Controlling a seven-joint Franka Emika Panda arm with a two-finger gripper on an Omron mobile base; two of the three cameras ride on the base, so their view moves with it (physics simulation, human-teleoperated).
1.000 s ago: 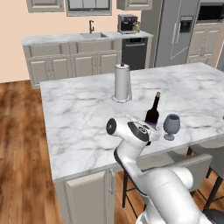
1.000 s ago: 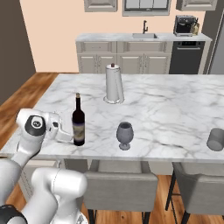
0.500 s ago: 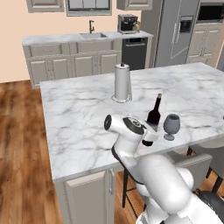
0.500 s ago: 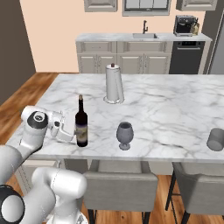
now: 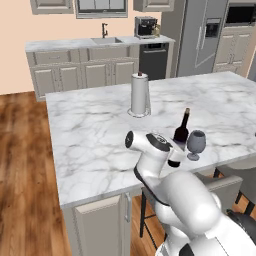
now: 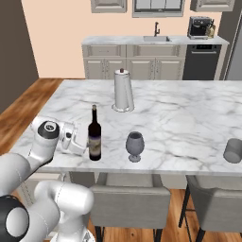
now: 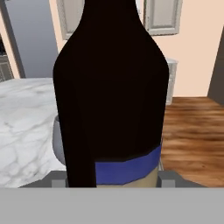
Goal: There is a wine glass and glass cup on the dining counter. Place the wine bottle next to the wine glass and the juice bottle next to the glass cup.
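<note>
One wine bottle (image 6: 95, 134) is seen held upright at the dining counter (image 6: 189, 113), near its front edge and just beside the wine glass (image 6: 134, 146), with a small gap between the two. The gripper (image 6: 83, 146) is closed on the lower body of the wine bottle, the bottle being held between the fingers; in the hand view the dark body and blue label band of the bottle are seen close against the camera. Whether the base of the bottle is already resting on the marble cannot be told for certain.

The first half of the task is judged to be nearly done: the bottle is still being moved toward the wine glass, and the setting down, release and withdrawal are judged to be left. The second half is judged not yet begun. The glass cup (image 6: 233, 151) is seen well apart from the wine glass, near the same front edge of the counter, with nothing standing beside it, and a juice bottle is still to be fetched and set there.

By count, one wine bottle, one wine glass, one glass cup and one paper towel roll (image 6: 123, 91) are seen on the counter, the roll being set behind the wine glass, toward the middle of the top. Two stools (image 6: 128, 206) are seen tucked under the front edge.
</note>
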